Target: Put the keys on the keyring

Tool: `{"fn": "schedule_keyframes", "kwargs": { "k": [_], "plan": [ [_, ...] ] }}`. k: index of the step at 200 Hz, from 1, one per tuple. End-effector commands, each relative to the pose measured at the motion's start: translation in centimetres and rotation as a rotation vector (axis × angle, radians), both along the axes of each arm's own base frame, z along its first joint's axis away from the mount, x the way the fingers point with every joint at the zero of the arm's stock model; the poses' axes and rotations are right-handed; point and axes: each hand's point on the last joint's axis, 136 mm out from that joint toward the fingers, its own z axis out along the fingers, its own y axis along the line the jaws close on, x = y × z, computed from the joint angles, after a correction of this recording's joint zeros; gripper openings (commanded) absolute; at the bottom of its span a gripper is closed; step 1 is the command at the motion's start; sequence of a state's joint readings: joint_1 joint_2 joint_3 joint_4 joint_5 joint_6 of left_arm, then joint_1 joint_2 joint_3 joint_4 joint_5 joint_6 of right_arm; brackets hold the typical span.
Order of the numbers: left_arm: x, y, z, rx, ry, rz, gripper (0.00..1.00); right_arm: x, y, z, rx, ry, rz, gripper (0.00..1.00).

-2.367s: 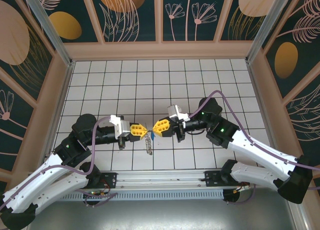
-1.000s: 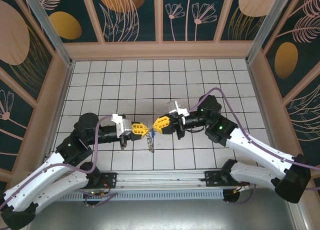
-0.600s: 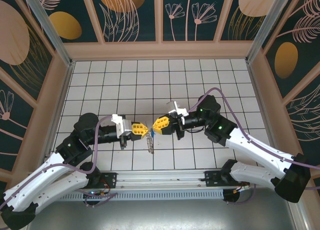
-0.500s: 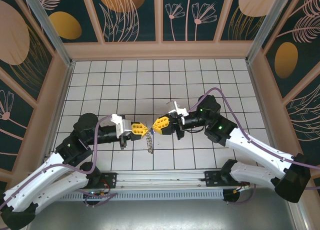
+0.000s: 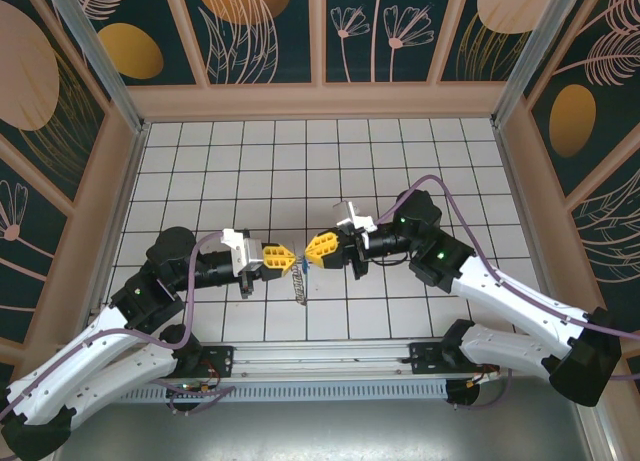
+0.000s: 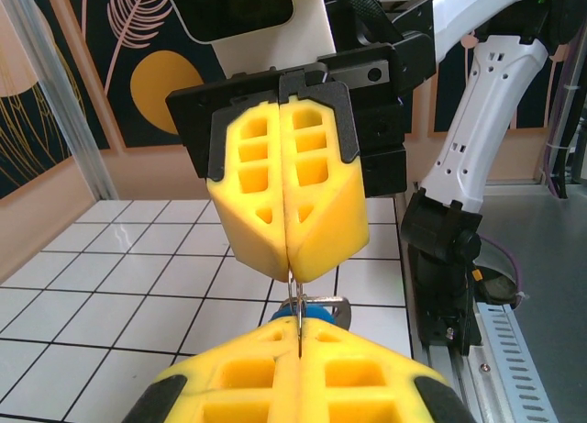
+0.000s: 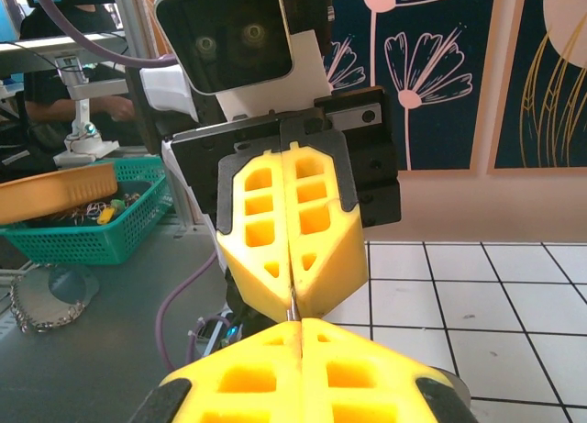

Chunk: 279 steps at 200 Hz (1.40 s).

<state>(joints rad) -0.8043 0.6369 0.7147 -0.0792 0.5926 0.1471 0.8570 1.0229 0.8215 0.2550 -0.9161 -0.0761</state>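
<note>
The left gripper [image 5: 289, 260] and the right gripper [image 5: 310, 252] are brought tip to tip above the tiled table [image 5: 250, 161], each with its jaws pressed together. A thin metal piece [image 6: 295, 294] is pinched in both seams. The blue key [image 6: 312, 310] is seen just at the tips, and the keyring [image 5: 298, 291] is hung below them.

White tiled table [image 5: 400, 151], teal basket [image 7: 101, 235]
</note>
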Motion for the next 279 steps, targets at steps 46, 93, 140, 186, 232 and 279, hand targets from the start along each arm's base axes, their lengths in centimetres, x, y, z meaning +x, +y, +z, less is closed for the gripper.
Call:
{"fn": "schedule_keyframes", "kwargs": {
  "k": [46,93,140,186,232,279],
  "plan": [
    [0.2,0.1,1.8,-0.036,-0.060,0.012,0.00,-0.4,-0.4,2.4,0.046,-0.041,0.005,0.00],
    [0.1,0.1,1.8,-0.037,-0.059,0.009,0.00,-0.2,-0.1,2.3,0.042,-0.038,0.012,0.00],
    [0.0,0.1,1.7,-0.034,-0.058,0.005,0.00,0.5,-0.1,2.3,0.046,-0.045,-0.040,0.00],
    [0.0,0.1,1.8,-0.035,-0.058,0.007,0.00,0.6,-0.2,2.5,0.053,-0.047,-0.050,0.00],
    [0.0,0.1,1.8,-0.035,-0.059,0.006,0.00,0.7,-0.3,2.6,0.053,-0.050,-0.062,0.00],
    [0.0,0.1,1.7,-0.033,-0.056,0.005,0.00,0.5,-0.5,2.9,0.059,-0.053,-0.058,0.00]
  ]
}}
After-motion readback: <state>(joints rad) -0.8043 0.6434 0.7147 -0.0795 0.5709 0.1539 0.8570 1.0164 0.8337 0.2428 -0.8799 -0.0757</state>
